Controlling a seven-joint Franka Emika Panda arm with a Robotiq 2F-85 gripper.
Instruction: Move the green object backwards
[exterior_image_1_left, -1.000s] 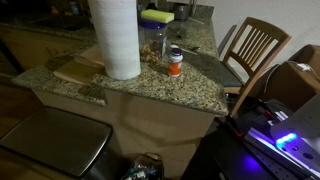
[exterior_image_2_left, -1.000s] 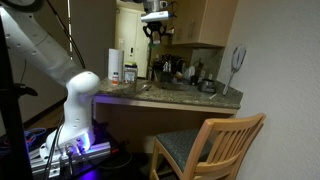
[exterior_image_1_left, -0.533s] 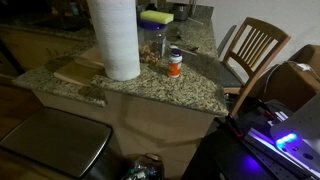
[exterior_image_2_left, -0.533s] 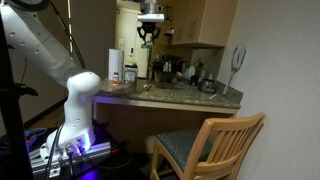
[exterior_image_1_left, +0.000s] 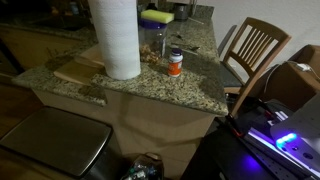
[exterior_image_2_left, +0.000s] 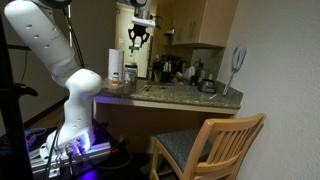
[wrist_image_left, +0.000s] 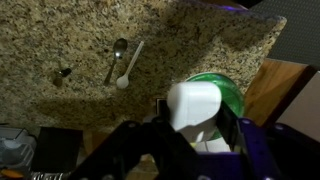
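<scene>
Wrist view shows the green object (wrist_image_left: 228, 94) close to the lens, held up between the dark fingers of the hand (wrist_image_left: 197, 132), which is clenched on it well above the speckled granite counter (wrist_image_left: 70, 110). A white blocky piece (wrist_image_left: 195, 105) covers its front; I cannot tell whether that piece belongs to the object or to the hand. Far below on the counter lie a metal spoon (wrist_image_left: 116, 57) and a white plastic spoon (wrist_image_left: 129, 68), side by side. In an exterior view the hand (exterior_image_2_left: 139, 38) hangs high over the paper towel roll (exterior_image_2_left: 115, 65) and the orange bottle (exterior_image_2_left: 115, 81); the object is just a small green piece there.
</scene>
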